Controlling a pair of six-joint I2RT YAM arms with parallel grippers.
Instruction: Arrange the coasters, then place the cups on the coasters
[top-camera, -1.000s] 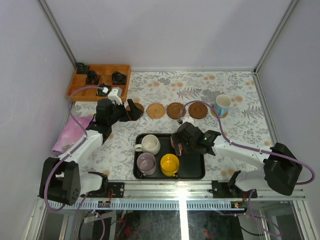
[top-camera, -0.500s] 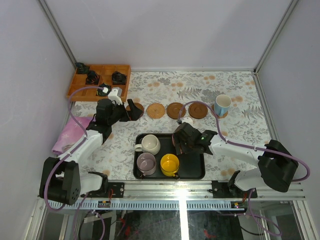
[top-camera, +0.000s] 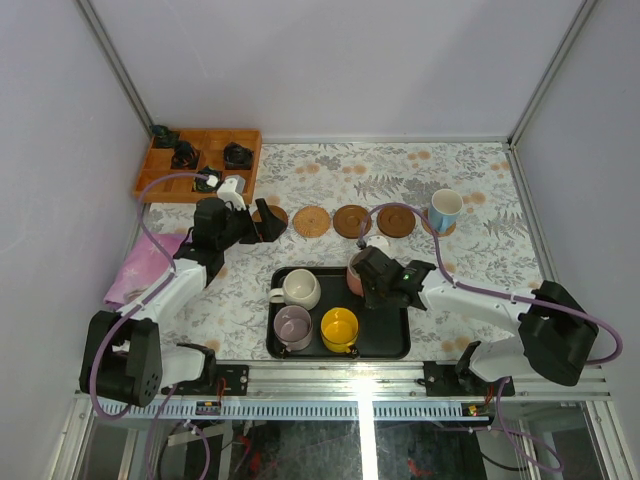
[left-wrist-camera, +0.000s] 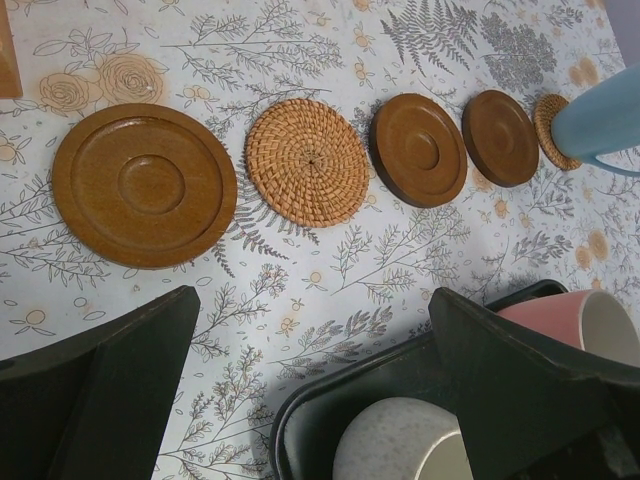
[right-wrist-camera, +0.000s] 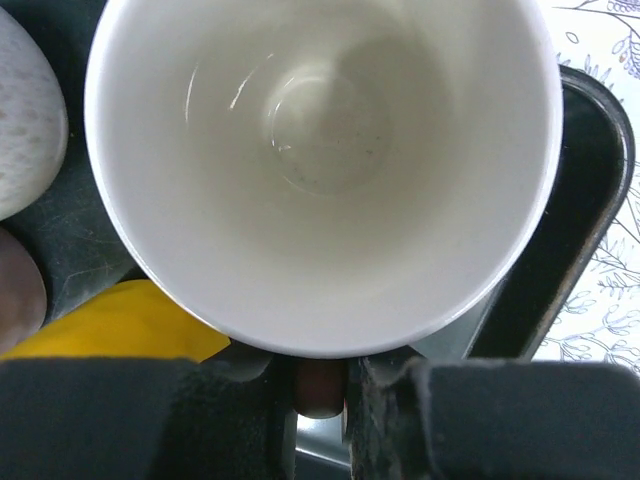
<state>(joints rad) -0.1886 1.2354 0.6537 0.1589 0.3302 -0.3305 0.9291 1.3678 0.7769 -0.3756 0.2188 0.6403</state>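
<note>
Step in hand, by judgement: lifting the pink cup off the tray for a bare coaster. Recommended: raise it straight and level, clear of the yellow cup near it, then centre it on the coaster left of the blue cup.

The left gripper, centre-left of the top view, has its fingers spread wide and holds nothing, at the row's leftmost end. The right gripper, mid-frame at the tray's upper edge, has its fingers pinching the cup's handle, low in the wrist view.
</note>
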